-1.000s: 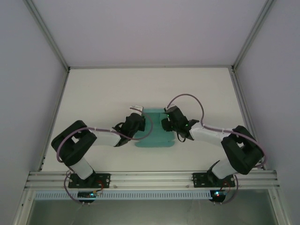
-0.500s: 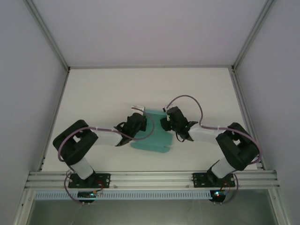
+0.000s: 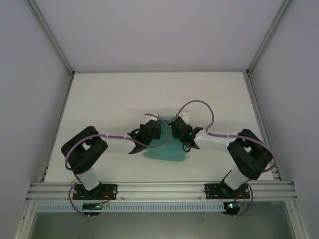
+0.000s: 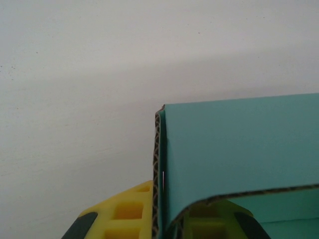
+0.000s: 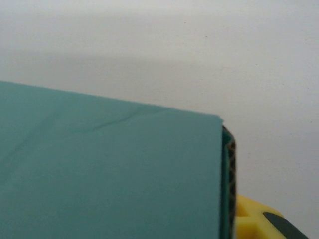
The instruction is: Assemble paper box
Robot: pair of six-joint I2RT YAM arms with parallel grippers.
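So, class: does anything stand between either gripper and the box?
Nothing visible does. The left gripper is shut on one edge of the box. The right gripper is at the opposite edge, with a yellow finger beside the card.

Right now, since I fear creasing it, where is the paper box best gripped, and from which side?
Take the paper box by a raised side flap, coming in from the side, edge-on. The left wrist view shows why: the left hand pinches that thin corrugated edge, while the flat base probably offers no lip.
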